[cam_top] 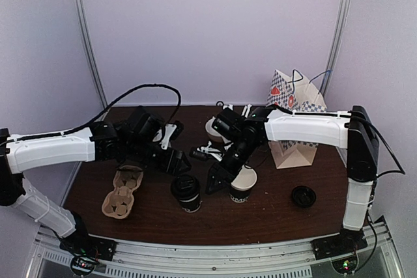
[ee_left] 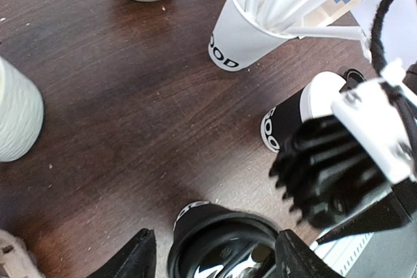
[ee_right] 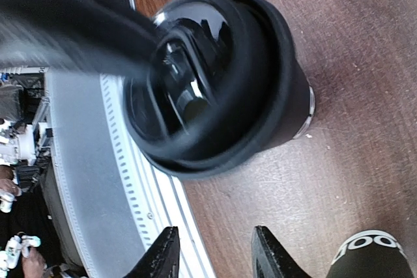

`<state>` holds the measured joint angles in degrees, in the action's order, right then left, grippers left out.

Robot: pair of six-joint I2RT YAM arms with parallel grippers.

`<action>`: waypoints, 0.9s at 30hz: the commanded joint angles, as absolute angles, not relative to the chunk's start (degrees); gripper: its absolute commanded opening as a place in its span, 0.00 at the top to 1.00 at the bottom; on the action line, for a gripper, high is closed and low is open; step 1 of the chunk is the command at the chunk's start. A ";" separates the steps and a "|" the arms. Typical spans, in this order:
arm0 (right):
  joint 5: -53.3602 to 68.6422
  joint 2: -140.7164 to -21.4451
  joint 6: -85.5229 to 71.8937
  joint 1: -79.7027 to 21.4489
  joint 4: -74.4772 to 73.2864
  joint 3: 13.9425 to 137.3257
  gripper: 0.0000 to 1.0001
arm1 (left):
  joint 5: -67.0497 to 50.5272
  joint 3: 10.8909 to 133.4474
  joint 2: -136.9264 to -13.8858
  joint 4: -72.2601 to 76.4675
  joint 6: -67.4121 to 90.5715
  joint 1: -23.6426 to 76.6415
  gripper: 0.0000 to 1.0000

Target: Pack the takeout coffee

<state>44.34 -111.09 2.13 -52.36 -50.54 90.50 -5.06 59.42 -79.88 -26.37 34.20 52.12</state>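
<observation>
Your left gripper (ee_left: 215,239) straddles the lidded cup (cam_top: 187,192) unclamped, while your right gripper (ee_right: 212,242) hangs part-open, empty, between that cup and the unlidded one.

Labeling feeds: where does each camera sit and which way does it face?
Top external: above, behind the robot, looking down at the table; left arm and right arm show.
Left wrist: faces down; left gripper straddles the lidded cup.
Right wrist: faces down toward the near rail; right gripper shows.
Shared: all see the lidded cup.

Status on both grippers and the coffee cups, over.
Left gripper open, straddling lidded cup. Right gripper open, empty, close alongside. Other cup unlidded, lid loose on table. Cup carrier empty.
</observation>
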 commanded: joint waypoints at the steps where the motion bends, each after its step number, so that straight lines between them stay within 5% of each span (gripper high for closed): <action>1: 47.69 -112.01 0.07 -52.15 -49.75 91.25 0.58 | -2.98 57.80 -75.54 -31.10 35.70 51.63 0.36; 27: 45.27 -117.84 0.25 -49.45 -52.62 99.55 0.65 | -14.06 45.24 -69.02 -20.13 44.00 51.25 0.41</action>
